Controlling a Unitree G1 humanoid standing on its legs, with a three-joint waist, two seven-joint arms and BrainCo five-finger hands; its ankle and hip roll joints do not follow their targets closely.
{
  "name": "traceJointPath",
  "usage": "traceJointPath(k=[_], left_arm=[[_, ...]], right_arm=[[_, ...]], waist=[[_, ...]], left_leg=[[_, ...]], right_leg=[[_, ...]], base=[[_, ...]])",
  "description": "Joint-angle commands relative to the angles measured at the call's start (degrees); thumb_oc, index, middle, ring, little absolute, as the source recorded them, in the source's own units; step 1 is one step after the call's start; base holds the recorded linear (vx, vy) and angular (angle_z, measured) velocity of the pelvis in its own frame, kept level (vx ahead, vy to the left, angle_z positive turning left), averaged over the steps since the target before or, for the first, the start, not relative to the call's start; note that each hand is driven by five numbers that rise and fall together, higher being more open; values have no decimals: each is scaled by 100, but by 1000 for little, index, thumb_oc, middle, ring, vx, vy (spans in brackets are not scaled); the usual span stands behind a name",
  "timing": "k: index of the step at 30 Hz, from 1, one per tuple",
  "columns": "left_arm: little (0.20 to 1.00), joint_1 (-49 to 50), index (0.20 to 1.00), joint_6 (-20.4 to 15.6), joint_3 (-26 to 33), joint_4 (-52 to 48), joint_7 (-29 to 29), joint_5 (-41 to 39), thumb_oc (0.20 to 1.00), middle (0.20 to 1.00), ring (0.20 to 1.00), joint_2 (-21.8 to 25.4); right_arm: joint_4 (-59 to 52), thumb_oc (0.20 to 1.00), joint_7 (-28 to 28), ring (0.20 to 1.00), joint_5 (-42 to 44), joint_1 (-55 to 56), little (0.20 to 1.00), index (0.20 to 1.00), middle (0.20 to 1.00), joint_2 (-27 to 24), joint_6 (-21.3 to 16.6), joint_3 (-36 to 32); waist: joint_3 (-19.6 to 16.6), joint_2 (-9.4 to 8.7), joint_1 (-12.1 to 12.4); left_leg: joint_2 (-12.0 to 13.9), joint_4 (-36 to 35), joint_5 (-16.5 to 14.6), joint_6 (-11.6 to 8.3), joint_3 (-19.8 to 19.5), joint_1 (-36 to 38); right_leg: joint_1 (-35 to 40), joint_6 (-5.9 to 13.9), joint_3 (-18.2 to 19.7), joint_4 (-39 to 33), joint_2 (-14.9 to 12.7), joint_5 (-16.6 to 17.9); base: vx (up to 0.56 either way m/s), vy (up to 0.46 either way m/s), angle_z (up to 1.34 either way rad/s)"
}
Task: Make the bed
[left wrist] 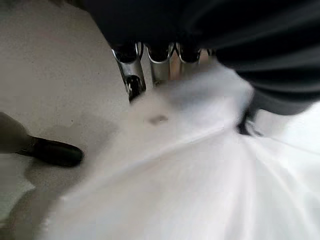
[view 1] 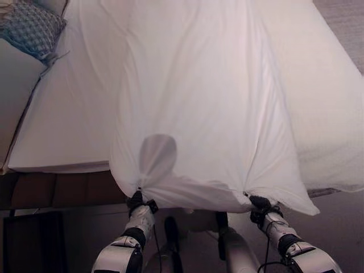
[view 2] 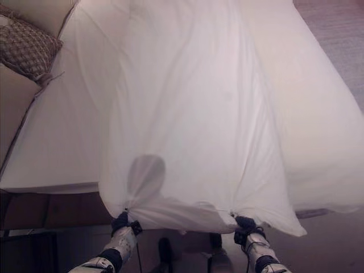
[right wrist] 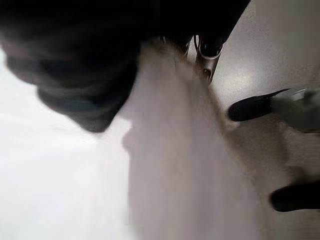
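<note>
A white duvet stretches from the far side of the bed toward me, its near edge lifted off the mattress. My left hand is shut on the duvet's near left corner, the cloth bunched in its curled fingers. At the near right corner my right hand is shut on the duvet too, with cloth gathered past its fingers. Both corners hang just past the near side of the bed, and the edge between them sags a little.
A patterned cushion lies at the far left beside a pale headboard or bench. The dark bed base shows under the mattress on the left. More white bedding spreads to the right, with carpet beyond it.
</note>
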Motion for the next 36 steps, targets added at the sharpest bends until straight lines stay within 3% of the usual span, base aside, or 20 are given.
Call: traceJointPath(k=[1,7,12,14,17,19,21,23,27,29,36], left_arm=[[1000,914,1000,439,330,1043,617,-134,1000,1000,1000,206],[1000,1070,1000,353,354,927,645,34,1000,1000,1000,312],[1000,1506,1000,79,-34,207,-403,309,1000,1000,1000,407],[1000,1649,1000,10,-121,-9,-529,305,1000,1000,1000,441],[1000,2028,1000,-114,-518,-1069,-748,489,1000,1000,1000,418],[1000,2414,1000,-145,-925,-2386,-913,845,1000,1000,1000,562],[1000,2747,1000,-142,-1257,-3329,-1387,1499,1000,1000,1000,942],[1000,2949,1000,-333,-1604,-3934,-2367,1755,1000,1000,1000,1422],[1000,2839,1000,-676,-2271,-4072,-3846,1017,1000,1000,1000,1894],[1000,2707,1000,-638,-2618,-4515,-4480,468,1000,1000,1000,2098],[1000,1527,1000,-385,-3685,-4666,-5642,204,1000,1000,1000,2370]], right_arm=[[527,1000,144,1000,-467,863,1000,1000,1000,197,363,313],[426,1000,260,1000,-584,1035,1000,1000,1000,105,300,304],[234,1000,473,1000,-483,1272,1000,1000,1000,-19,197,152],[127,1000,536,1000,-478,1357,1000,1000,1000,-74,174,136],[-352,1000,574,1000,-523,1514,1000,1000,1000,-185,57,171],[-933,1000,587,1000,-565,1677,1000,1000,1000,-309,-36,192],[-1640,1000,595,1000,-627,1864,1000,1000,1000,-439,-168,213],[-2498,1000,737,1000,-562,2076,1000,1000,1000,-617,-280,266],[-3449,1000,1138,1000,-269,2195,1000,1000,1000,-978,-395,506],[-3850,1000,1424,1000,27,2128,1000,1000,1000,-1136,-411,644],[-3704,1000,2409,1000,574,1083,1000,1000,1000,-1436,-169,1382]], waist=[[-148,-284,26],[-274,-330,73],[-351,-373,121],[-372,-380,138],[-385,-361,144],[-372,-341,141],[-356,-328,142],[-347,-326,121],[-418,-341,59],[-452,-335,32],[-386,-330,-11]], left_leg=[[158,410,2,-65,-76,-582],[143,301,18,-61,-149,-469],[143,259,26,-58,-237,-393],[144,245,35,-61,-262,-376],[144,224,45,-56,-288,-366],[139,225,53,-51,-323,-378],[144,213,52,-50,-334,-360],[150,205,51,-53,-337,-341],[154,129,48,-64,-315,-298],[151,116,40,-68,-285,-302],[172,245,33,-97,-246,-494]], right_leg=[[129,698,158,-560,-601,466],[295,740,46,-692,-660,506],[434,752,-32,-747,-675,509],[478,755,-76,-768,-677,501],[509,767,-112,-790,-676,500],[518,774,-133,-805,-682,504],[546,787,-148,-820,-678,495],[557,808,-146,-813,-671,473],[542,816,-121,-814,-663,442],[503,817,-99,-805,-657,438],[201,777,-11,-537,-577,361]], base=[[29,2,5],[33,3,9],[15,-4,1],[23,-20,8],[13,-16,9],[7,-19,4],[0,0,0],[0,0,0],[0,0,0],[2,2,-2],[-42,-10,-3]])
